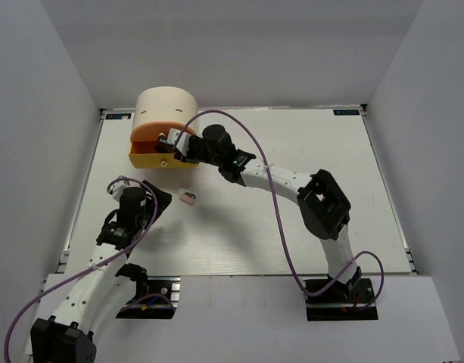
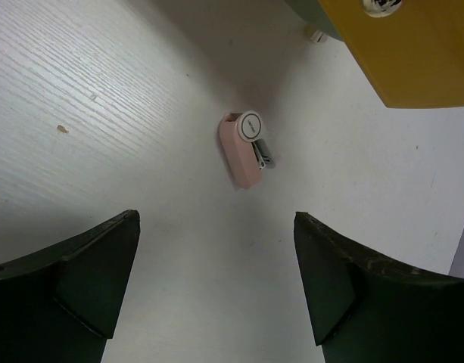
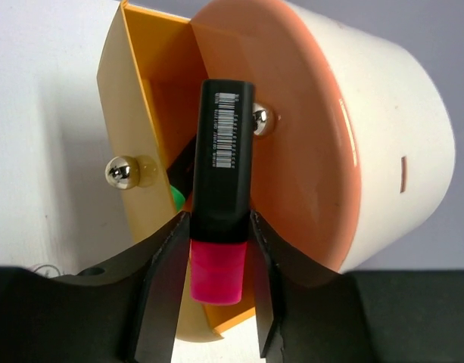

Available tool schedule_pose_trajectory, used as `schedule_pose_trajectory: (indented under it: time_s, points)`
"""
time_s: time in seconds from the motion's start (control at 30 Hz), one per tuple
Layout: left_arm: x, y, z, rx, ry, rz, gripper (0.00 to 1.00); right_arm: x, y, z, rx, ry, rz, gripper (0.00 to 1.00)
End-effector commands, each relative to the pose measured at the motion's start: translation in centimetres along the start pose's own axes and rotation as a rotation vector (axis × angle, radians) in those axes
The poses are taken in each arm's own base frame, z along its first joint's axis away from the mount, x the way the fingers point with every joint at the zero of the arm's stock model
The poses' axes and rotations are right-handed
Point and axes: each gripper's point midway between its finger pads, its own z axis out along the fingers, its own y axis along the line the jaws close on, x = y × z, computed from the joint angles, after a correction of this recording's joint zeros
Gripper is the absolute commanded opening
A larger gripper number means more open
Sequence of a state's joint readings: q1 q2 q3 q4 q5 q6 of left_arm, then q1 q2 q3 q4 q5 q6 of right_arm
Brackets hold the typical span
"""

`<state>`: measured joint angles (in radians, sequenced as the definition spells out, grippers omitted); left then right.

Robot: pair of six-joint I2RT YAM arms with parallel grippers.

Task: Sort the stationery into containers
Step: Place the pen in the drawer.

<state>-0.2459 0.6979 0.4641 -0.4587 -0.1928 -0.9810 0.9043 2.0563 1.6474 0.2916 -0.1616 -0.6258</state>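
My right gripper is shut on a black highlighter with a pink cap, held over the open yellow drawer. A green cap shows inside that drawer. The orange drawer sits above it in the cream cylindrical unit. A tiny pink-and-white piece lies on the table. My left gripper is open and empty, just short of that piece. The white sticks and the orange highlighter are out of view.
The white table is walled by grey panels at the back and sides. The yellow drawer's front and knob hang over the top right of the left wrist view. A purple cable loops over the right arm.
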Motion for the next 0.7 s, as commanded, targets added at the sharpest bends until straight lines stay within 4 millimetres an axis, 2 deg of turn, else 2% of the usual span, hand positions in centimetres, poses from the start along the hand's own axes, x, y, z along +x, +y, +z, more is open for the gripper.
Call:
schedule_pose_trajectory:
  time_s: [0.0,0.23,0.3,0.37,0.43,0.47,0.5,0.57,0.6,0.63,0.67]
  points:
    - [-0.2,-1.0,0.3,0.043,-0.005,0.017,0.92,-2.8,-1.5,-0.9,0.038,-0.073,-0.007,0.45]
    - [-0.4,-1.7,0.7,0.057,-0.004,0.024,0.92,-2.5,-1.5,-1.3,0.036,-0.067,-0.005,0.51]
    - [-0.4,-1.8,0.8,0.059,-0.005,0.024,0.92,-2.9,-1.6,-1.5,0.039,-0.074,-0.004,0.51]
    - [-0.9,-2.6,0.9,0.09,-0.028,0.027,0.91,-4.2,-2.4,-2.4,0.056,-0.095,0.011,0.5]
    - [-1.4,-3.3,1.3,0.114,-0.045,0.031,0.86,-5.3,-2.9,-3.4,0.055,-0.108,0.038,0.31]
    - [-1.7,-3.7,1.3,0.13,-0.058,0.046,0.76,-6.5,-3.4,-4.3,0.054,-0.13,0.059,0.15]
    - [-1.8,-3.8,1.6,0.136,-0.064,0.067,0.68,-6.9,-3.6,-5.3,0.048,-0.123,0.073,0.01]
    - [-2.2,-4.6,2.2,0.159,-0.084,0.085,0.51,-6.4,-3.1,-6.2,0.02,-0.11,0.128,0.0]
    - [-2.3,-4.7,2.5,0.162,-0.087,0.096,0.42,-6.9,-3.8,-7.7,0.023,-0.108,0.14,0.0]
    - [-2.2,-4.7,2.8,0.16,-0.088,0.119,0.38,-6.1,-3.4,-8.2,0.015,-0.087,0.169,0.0]
    - [-2.8,-4.8,3.5,0.148,-0.107,0.122,0.37,-6.0,-3.5,-9.5,0.022,-0.082,0.185,0.0]
